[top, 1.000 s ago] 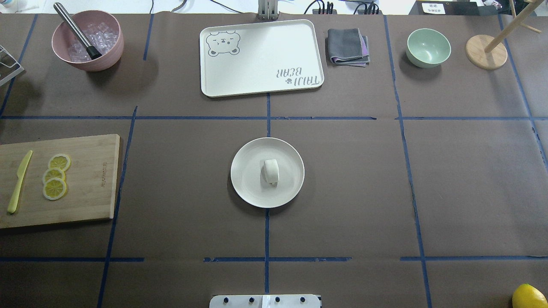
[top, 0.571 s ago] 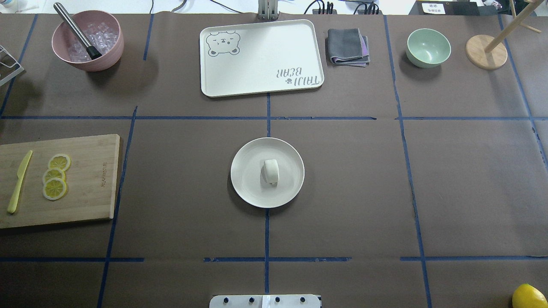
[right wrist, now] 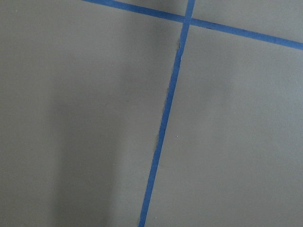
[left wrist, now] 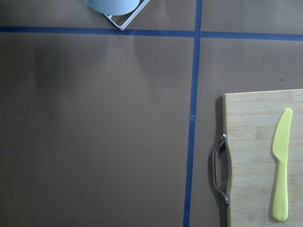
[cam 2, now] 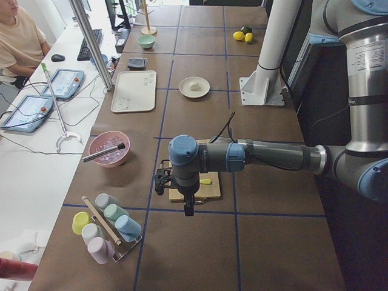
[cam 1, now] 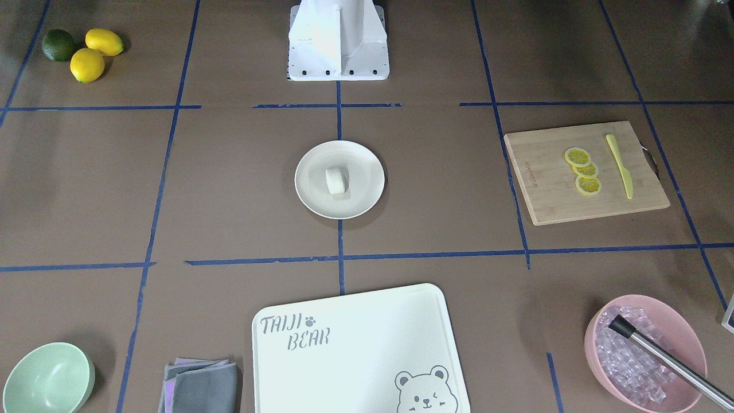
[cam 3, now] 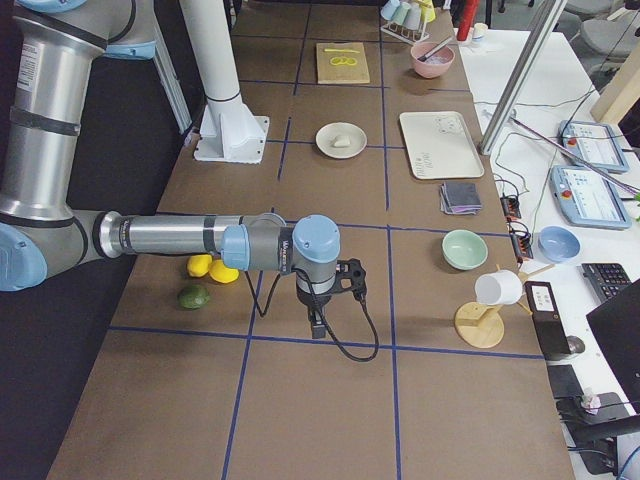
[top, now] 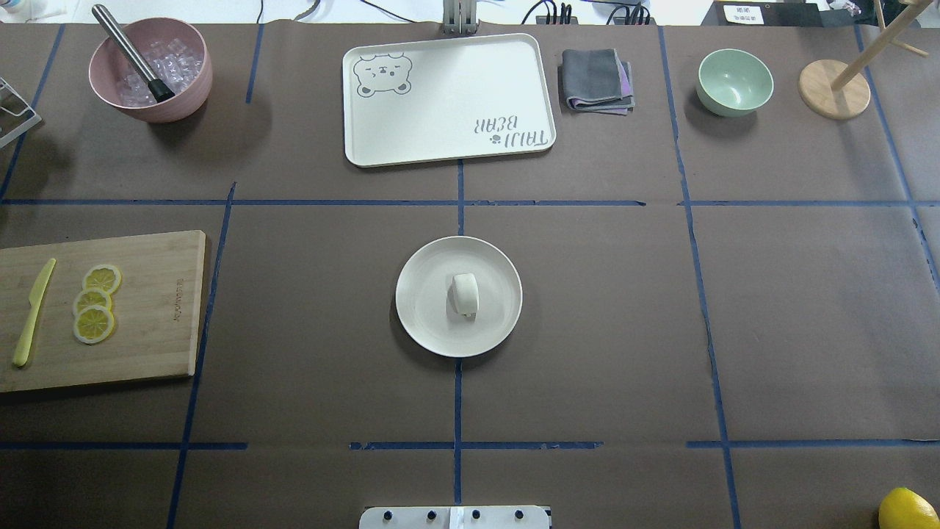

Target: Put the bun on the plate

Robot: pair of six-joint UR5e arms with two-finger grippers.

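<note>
The small white bun (top: 465, 295) lies on its side in the middle of the round cream plate (top: 418, 323) at the table's centre; the front-facing view shows the same bun (cam 1: 336, 181) and plate (cam 1: 312, 198). Neither gripper is near them. My left gripper (cam 2: 189, 211) hangs over the table's left end beside the cutting board, and only the left side view shows it. My right gripper (cam 3: 318, 330) hangs over the table's right end near the lemons, and only the right side view shows it. Whether either is open or shut I cannot tell.
A bamboo cutting board (top: 147, 353) carries lemon slices (top: 94, 303) and a yellow knife (top: 33, 312). At the far side stand a pink bowl (top: 194, 88) of ice, a bear tray (top: 448, 95), a folded cloth (top: 596, 79), a mint-green bowl (top: 734, 81) and a wooden stand (top: 833, 90).
</note>
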